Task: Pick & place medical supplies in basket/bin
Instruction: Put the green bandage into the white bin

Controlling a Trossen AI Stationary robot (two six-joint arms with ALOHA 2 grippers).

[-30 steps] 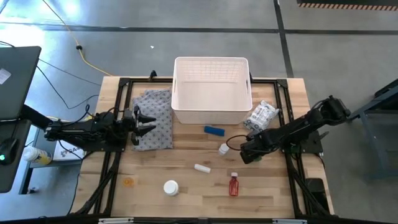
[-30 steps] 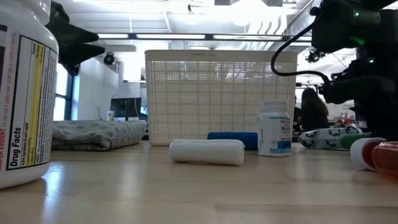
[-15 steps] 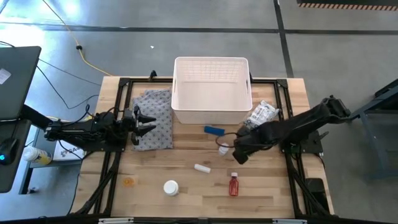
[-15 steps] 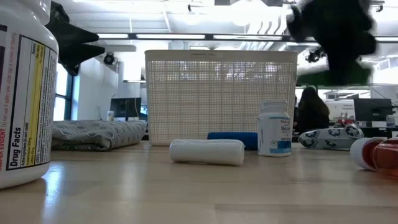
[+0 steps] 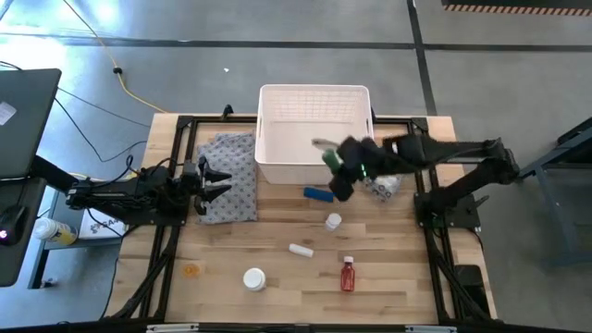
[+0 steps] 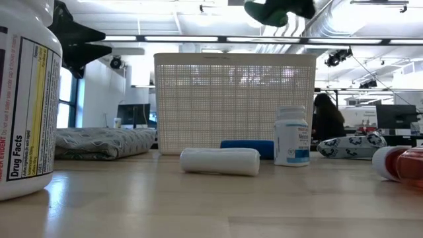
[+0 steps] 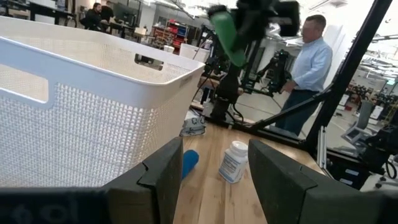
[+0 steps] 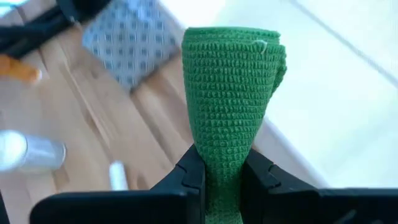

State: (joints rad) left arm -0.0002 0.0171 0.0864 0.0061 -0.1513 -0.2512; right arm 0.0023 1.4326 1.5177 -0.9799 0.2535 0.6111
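while held over the near right rim of the white basket [image 5: 314, 139], carried high above the table [image 5: 277, 259]: right gripper [image 5: 335, 163] clamped on the green roll [image 8: 231, 99], long axis outward from the jaws, basket floor just far-left. waiting left over the cloth [image 5: 229, 176]: left gripper [image 5: 215, 180], jaws parted, empty.

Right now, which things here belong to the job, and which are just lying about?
Job: green bandage roll in right tool, white basket, blue block, pill bottles, red bottle, packet.
Lying about: grey patterned cloth.
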